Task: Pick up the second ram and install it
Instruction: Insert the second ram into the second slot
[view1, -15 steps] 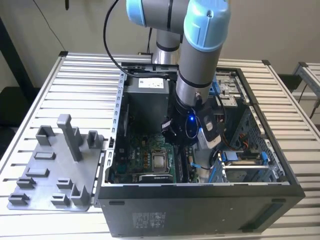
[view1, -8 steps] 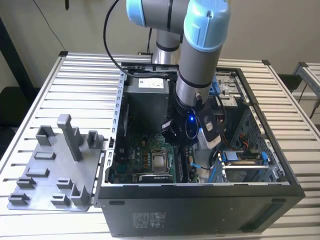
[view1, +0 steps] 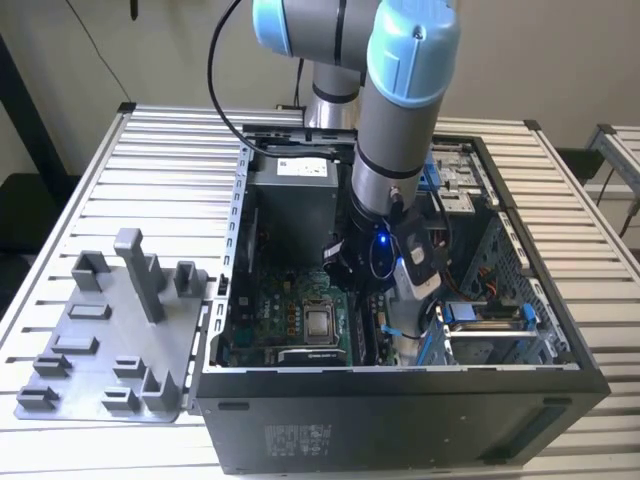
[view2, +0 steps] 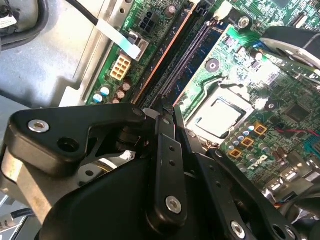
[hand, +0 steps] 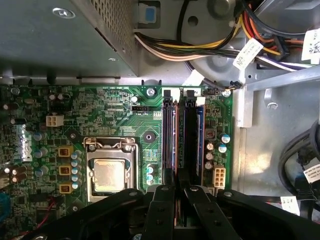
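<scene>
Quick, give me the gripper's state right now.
Gripper: shut on the second ram, which stands on edge at the memory slots of the motherboard.

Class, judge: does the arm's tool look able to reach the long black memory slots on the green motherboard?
Probably yes: the tool sits right over the long black memory slots, nothing lies between them, and the bundled cables run off to one side.

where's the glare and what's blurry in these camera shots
Second wrist view: bright glare washes the motherboard by the processor chip; the near tool linkage looks soft. First wrist view: uneven light. Exterior view: a blue light glows on the wrist.
</scene>
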